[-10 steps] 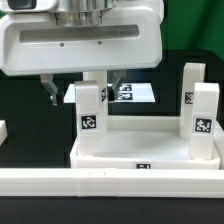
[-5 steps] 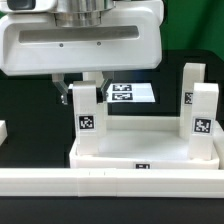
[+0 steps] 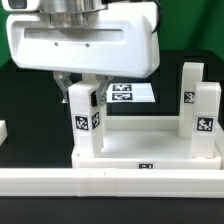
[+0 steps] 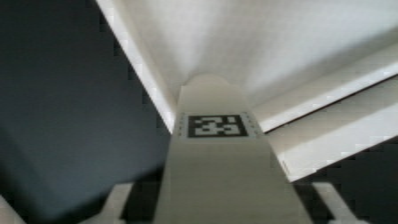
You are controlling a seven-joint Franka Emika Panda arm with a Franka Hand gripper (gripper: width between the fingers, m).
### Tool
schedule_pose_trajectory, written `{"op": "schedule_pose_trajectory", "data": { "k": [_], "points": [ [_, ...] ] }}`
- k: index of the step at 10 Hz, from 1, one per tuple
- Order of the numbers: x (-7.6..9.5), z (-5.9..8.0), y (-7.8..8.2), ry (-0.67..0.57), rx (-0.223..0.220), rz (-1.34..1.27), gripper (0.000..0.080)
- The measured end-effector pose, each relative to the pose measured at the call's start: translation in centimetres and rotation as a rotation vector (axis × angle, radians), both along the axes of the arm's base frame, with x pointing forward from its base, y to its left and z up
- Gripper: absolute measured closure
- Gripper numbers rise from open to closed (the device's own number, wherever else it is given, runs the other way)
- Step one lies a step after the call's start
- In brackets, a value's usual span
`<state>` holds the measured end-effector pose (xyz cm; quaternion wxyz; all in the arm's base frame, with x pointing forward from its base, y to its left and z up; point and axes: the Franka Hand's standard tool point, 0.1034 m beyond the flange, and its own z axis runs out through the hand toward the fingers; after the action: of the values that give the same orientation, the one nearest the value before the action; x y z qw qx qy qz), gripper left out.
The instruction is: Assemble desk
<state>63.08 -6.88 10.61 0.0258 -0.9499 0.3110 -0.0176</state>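
1. Over the near left corner of the desk tray (image 3: pixel 140 150), as the exterior view shows it, the hand (image 3: pixel 84 92) is clenched on a white leg (image 3: pixel 85 120), one finger on each side of its top.
2. This held leg stands upright at the tray's corner; whether it is seated in a socket cannot be told.
3. Two more legs (image 3: pixel 205 120) (image 3: pixel 190 88) stand upright at the exterior view's right side of the tray, well apart from the held one, with open tray floor between.
4. A long white rail (image 3: pixel 110 178) runs just along the tray's near edge.
5. Behind the tray, the marker board (image 3: pixel 135 94) lies flat on the black tabletop (image 3: pixel 30 100).
6. Labels: black-and-white tags on each leg; the wrist view shows one tag (image 4: pixel 217 125) on the held leg. No legible writing.
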Motion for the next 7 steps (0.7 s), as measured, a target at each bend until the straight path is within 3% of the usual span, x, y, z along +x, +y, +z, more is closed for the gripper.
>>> {"op": "schedule_pose_trajectory", "data": {
  "k": [2, 7],
  "points": [
    [-0.15, -0.09, -0.15, 0.006, 0.05, -0.285, 0.0511],
    [-0.1, -0.11, -0.08, 0.027, 0.084, -0.712, 0.0511]
  ]
}}
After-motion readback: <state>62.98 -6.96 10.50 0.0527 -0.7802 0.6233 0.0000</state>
